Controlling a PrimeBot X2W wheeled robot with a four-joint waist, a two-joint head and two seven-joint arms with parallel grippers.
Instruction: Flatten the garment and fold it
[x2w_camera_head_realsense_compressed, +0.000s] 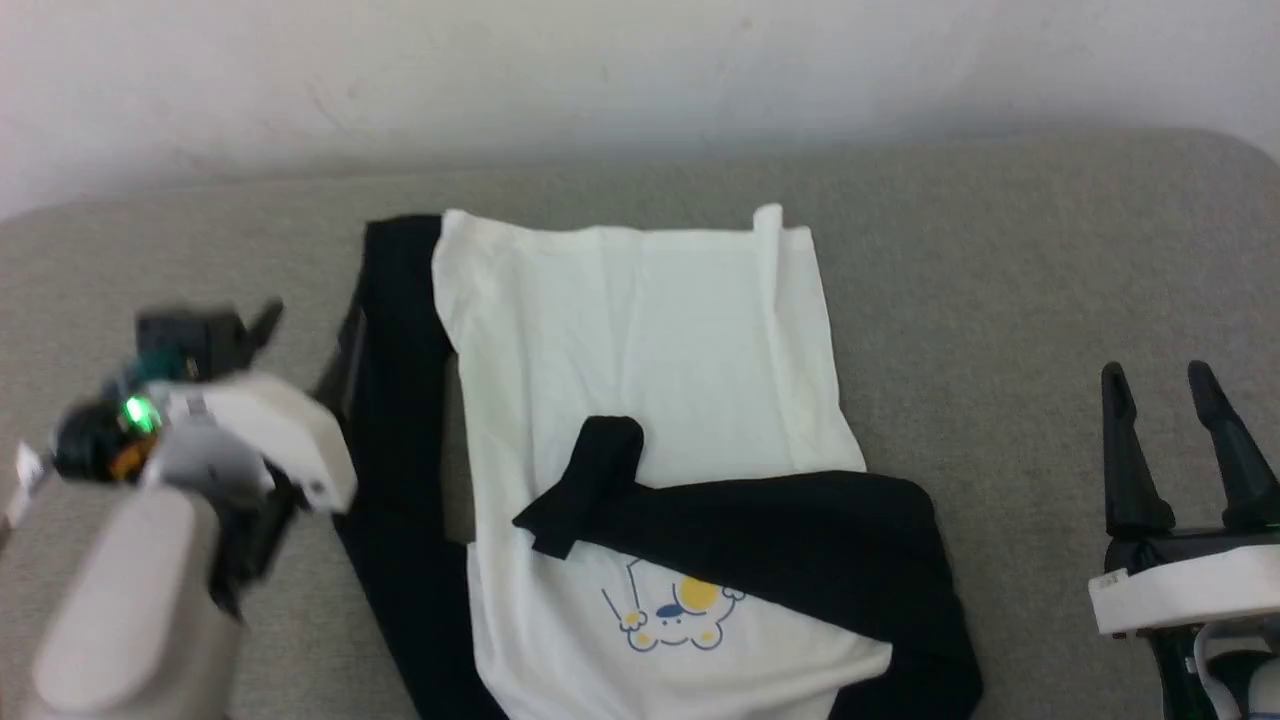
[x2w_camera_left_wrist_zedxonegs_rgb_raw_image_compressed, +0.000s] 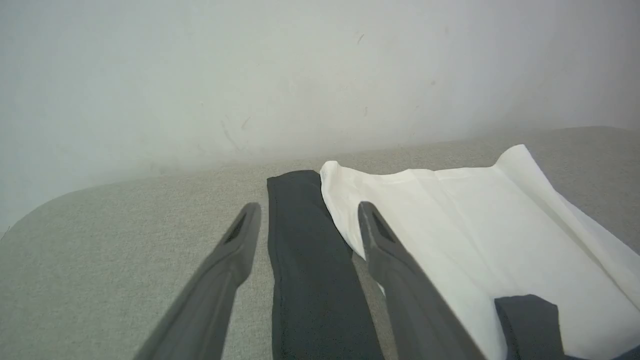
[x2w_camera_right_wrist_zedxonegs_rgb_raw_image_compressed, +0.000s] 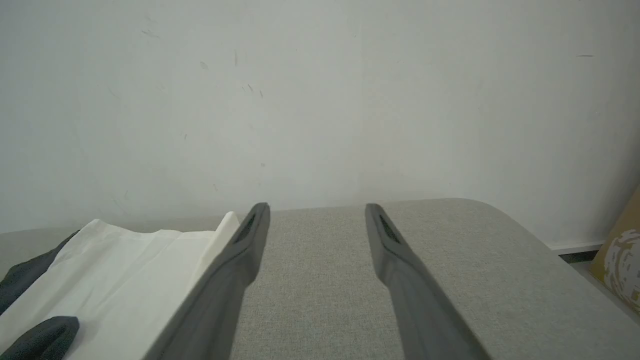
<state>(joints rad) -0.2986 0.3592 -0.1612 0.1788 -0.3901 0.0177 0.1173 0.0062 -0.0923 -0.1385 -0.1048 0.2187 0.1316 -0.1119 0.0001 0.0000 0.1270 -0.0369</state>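
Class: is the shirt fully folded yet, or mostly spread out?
Mostly spread: the shirt lies flat on the grey cushion, only one black sleeve folded across its body.

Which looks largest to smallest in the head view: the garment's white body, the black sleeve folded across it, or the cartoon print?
1. white body, clearly largest
2. black sleeve lying across it
3. cartoon print, by far the smallest

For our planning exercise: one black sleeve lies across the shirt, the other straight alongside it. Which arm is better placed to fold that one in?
Left, probably: the open left gripper frames the straight sleeve of the garment; the right gripper hangs over grey surface.
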